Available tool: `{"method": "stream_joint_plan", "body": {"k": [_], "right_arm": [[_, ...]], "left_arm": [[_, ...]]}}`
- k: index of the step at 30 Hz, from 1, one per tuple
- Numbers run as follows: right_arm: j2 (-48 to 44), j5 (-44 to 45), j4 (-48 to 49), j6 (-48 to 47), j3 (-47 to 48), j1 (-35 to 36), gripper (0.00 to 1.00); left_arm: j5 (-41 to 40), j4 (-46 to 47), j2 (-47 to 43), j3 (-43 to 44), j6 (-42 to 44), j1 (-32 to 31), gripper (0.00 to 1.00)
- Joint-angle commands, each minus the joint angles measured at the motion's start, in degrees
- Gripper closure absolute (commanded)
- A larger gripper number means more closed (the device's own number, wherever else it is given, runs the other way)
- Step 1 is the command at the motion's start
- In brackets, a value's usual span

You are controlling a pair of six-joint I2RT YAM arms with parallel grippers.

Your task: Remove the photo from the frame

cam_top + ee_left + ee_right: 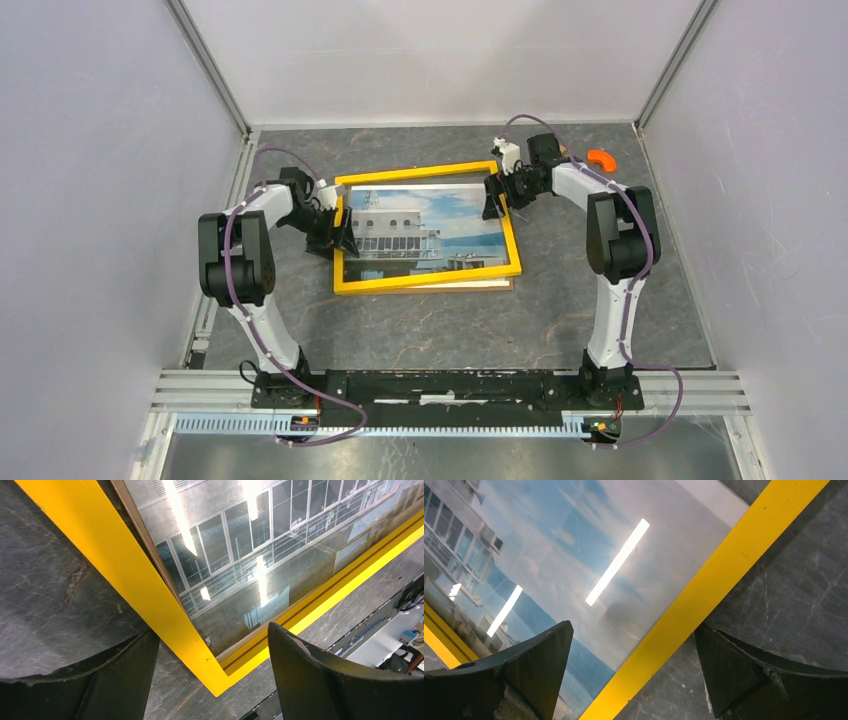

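The frame [430,282] with its yellow border lies face up in the middle of the table. The photo [420,230] of a white building, sky and water shows inside it. My left gripper [335,232] is open and straddles the frame's left border near its near-left corner; the left wrist view shows the border [110,555] and the photo [225,545] between the fingers. My right gripper [497,197] is open astride the right border, with one finger over the photo [549,555] and the other over the table beside the yellow border [724,565]. Neither gripper holds anything.
A strip of brown or light-wood edge [470,288] peeks out under the frame's near side. A small orange object [600,158] lies at the back right behind the right arm. Walls enclose the dark marbled table [440,330] on three sides.
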Motion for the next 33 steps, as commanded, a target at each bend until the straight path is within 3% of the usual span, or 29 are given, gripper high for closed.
{"method": "stream_joint_plan", "body": {"k": [1,7,12,16,23,33], "right_arm": [[-3.85,1.08,-4.54,-1.63,-10.93,1.19,0.02],[-9.71,7.87,-3.45,-1.90,-18.35,0.94,0.02],[-9.83,9.31,-4.25,-1.72,-13.59,-0.91,0.02],[-8.60,8.92,-6.91,-2.19,-8.34,-2.91,0.02],[-12.29,0.92,-11.37,-7.67,-8.62,-4.14,0.02],[-18.22,-0.14,-9.76,-7.79,-14.82,-7.38,0.02]], "left_arm": [[1.85,-0.74,-2.47,-1.44,-1.60,-1.76,0.16],[-3.75,-2.54,-6.15,-2.85,3.26,-1.75,0.15],[-9.02,-1.94,-10.39,-1.09,6.64,-1.69,0.00],[-11.52,-0.77,-15.85,-0.49,14.80,-2.23,0.00],[-11.96,-5.28,-22.01,-7.29,35.34,-16.43,0.06],[-17.54,3.27,-16.66,-12.69,34.29,-32.73,0.24]]}}
